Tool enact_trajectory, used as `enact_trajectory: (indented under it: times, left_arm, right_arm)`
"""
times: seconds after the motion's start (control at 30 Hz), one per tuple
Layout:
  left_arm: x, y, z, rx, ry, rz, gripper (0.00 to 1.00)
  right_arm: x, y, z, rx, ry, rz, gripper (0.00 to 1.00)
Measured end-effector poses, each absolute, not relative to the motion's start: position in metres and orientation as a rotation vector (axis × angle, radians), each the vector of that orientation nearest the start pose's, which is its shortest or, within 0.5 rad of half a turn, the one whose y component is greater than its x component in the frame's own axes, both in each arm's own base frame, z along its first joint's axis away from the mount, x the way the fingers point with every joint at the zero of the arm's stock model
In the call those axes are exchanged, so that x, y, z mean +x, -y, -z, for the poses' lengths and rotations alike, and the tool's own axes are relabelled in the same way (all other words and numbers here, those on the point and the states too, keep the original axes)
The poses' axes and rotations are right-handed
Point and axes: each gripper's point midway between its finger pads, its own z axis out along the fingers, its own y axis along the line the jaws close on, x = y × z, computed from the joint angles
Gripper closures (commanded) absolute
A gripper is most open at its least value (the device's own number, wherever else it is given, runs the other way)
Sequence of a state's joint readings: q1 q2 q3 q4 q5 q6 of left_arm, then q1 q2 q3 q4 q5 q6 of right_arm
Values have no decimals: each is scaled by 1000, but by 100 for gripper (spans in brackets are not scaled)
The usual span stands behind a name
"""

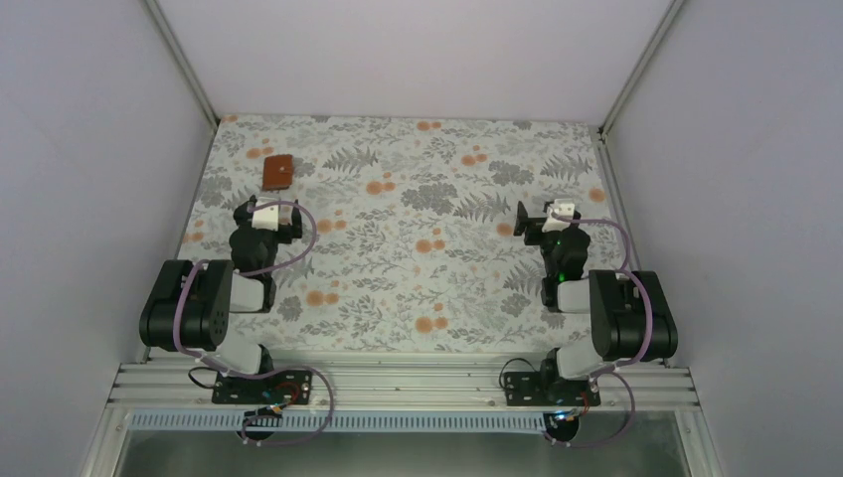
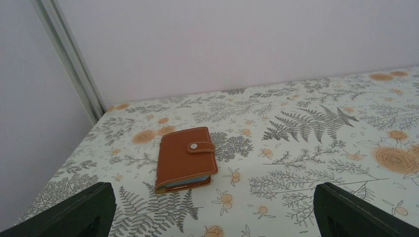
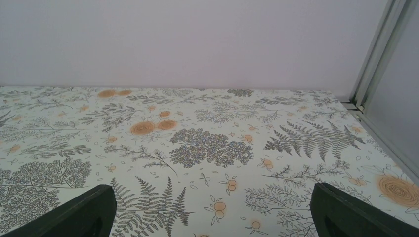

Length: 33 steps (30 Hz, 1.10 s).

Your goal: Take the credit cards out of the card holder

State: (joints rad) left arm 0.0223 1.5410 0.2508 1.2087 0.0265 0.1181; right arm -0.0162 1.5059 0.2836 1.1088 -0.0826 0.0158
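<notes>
Ahead of the wide-open left tool point(image 2: 210, 212), card holder point(image 2: 186, 158) lies snapped shut; a push on the tab could skid it away.

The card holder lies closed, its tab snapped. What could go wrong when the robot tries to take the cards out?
1. The card holder lies loose and flat, so pulling its snapped tab with the left gripper may just drag or lift it.
2. It sits near the table's far left corner, far from the right gripper, which may struggle to pin it.
</notes>
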Motion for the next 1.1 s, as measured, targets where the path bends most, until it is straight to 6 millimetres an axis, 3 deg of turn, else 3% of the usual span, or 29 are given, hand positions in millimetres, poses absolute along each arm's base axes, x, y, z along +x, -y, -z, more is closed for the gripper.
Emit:
enact_trajectory:
  times: [0.43, 0.53, 0.6, 0.67, 0.8, 0.97, 1.03, 1.1]
  left_arm:
    - [383, -4, -139, 99, -1650, -85, 0]
    - [383, -3, -136, 104, -1664, -82, 0]
    - [388, -4, -135, 103, -1691, -76, 0]
    - [398, -10, -145, 84, -1711, -64, 0]
    - [423, -44, -188, -7, -1698, -58, 0]
    - [470, -84, -260, -49, -1752, -89, 0]
    - [495, -93, -290, -25, -1781, -107, 0]
    - [518, -98, -303, 2, -1831, -113, 0]
  right_arm:
    - [388, -9, -138, -43, -1691, -77, 1]
    - [400, -10, -140, -44, -1727, -83, 1]
    - [410, -7, -156, -36, -1718, -80, 1]
    - [406, -3, -180, -19, -1669, -84, 1]
    - [385, 0, -255, 17, -1499, -117, 1]
    - [401, -12, -328, -18, -1483, -213, 1]
    - [400, -19, -345, -34, -1481, -254, 1]
    - [396, -24, -348, -38, -1506, -300, 1]
